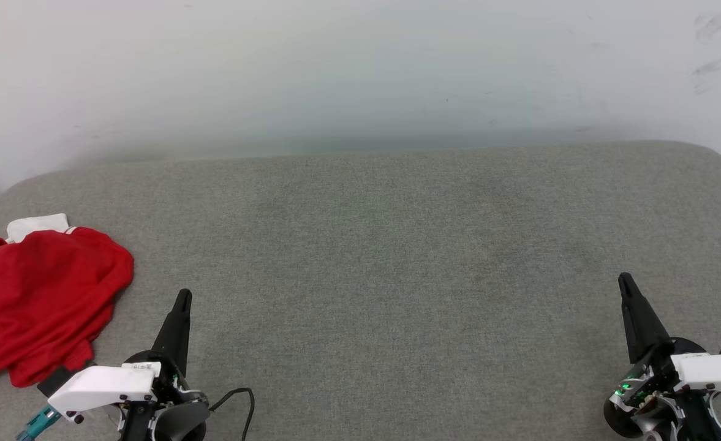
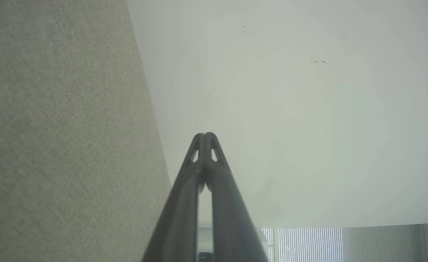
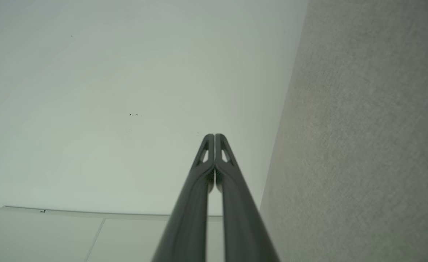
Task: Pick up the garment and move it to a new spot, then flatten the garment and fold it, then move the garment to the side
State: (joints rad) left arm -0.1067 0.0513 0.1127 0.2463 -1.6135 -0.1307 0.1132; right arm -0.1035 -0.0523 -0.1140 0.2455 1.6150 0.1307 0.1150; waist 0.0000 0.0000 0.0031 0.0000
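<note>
The garment (image 1: 35, 300) lies crumpled in a red heap at the left edge of the grey cushion (image 1: 385, 257), a white sleeve showing at its far side; part of it runs out of the head view. My left gripper (image 1: 184, 295) is shut and empty, just right of the heap and apart from it. In the left wrist view its fingertips (image 2: 205, 135) meet with nothing between them. At the lower right my right gripper (image 1: 625, 279) is shut too, far from the garment. Its closed tips (image 3: 214, 135) point toward the pale wall.
A pale wall (image 1: 360, 67) rises right behind the cushion's far edge. The cushion's rounded corners drop off at the far left and far right. A black cable (image 1: 244, 401) loops beside my left wrist. Broad grey fabric lies between the two grippers.
</note>
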